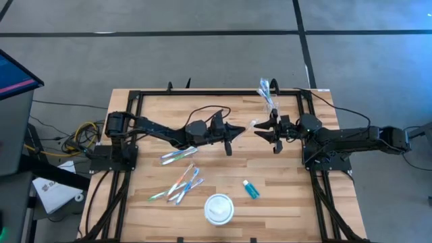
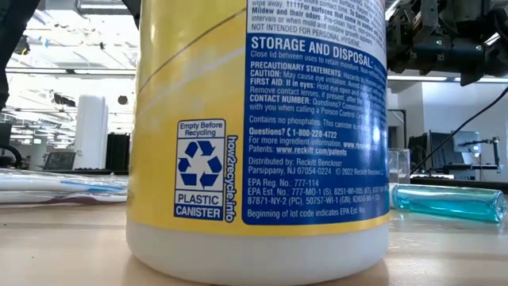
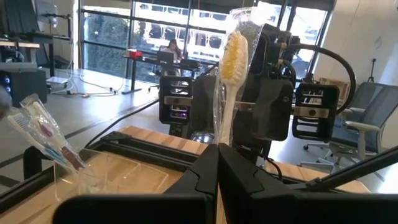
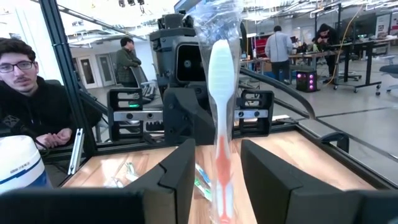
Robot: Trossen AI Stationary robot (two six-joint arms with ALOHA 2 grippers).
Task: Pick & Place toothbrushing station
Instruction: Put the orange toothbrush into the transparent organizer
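Note:
A toothbrush in a clear wrapper (image 3: 233, 62) stands upright between my two grippers above the table's middle (image 1: 254, 124). It has a pale head and an orange handle (image 4: 221, 124). My left gripper (image 3: 217, 163) is shut on its middle. My right gripper (image 4: 221, 177) is open, with one finger on each side of the handle, apart from it. A clear tumbler (image 3: 99, 171) holding several wrapped toothbrushes (image 3: 43, 134) stands at the far edge (image 1: 267, 94). More toothbrushes (image 1: 181, 183) and a blue tube (image 1: 251, 190) lie on the table. My left gripper pinches the wrapped toothbrush's upper handle (image 3: 219, 146) between its two fingers. The brush rises upright out of the hold, head up, clear of the table. How far back it reaches between the fingers does not show.
A big yellow-and-white wipes canister (image 2: 254, 127) stands at the near edge (image 1: 219, 209) and fills the low view. Black frame rails (image 1: 202, 92) border the wooden table. A person (image 4: 31, 99) sits beyond the table's edge, and others stand farther off in the room.

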